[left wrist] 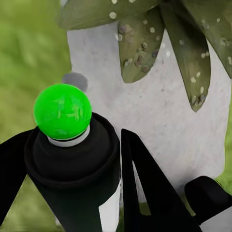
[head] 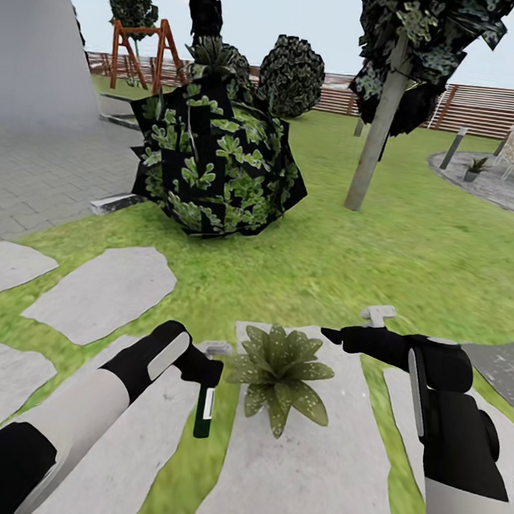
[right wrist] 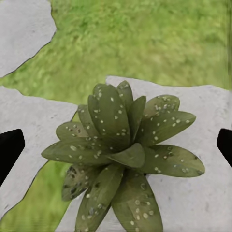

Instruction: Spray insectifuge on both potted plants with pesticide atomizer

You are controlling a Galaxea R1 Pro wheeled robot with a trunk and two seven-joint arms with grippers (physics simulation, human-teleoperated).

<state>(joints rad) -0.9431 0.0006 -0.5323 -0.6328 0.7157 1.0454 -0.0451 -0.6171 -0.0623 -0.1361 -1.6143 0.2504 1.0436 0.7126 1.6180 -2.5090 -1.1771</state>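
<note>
With its fingers closed on the pesticide atomizer (head: 204, 413), the left gripper (head: 203, 368) sits just beside the potted plant (head: 281, 373), bottle hanging near-vertical. The right gripper (head: 336, 336), fingers spread and empty, hovers over the plant's far side.

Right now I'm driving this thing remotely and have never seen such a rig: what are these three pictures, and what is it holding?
It is a wheeled robot with two arms. The head view looks down over both. Its left gripper is shut on the atomizer, a slim dark-green bottle hanging beside a potted plant that sits on a grey stepping stone in the lawn. The left wrist view looks along that gripper at the bottle's top, where a green ball shows, with leaves beyond. The right wrist view looks at the plant from above; the right gripper is open and holds nothing.
</note>
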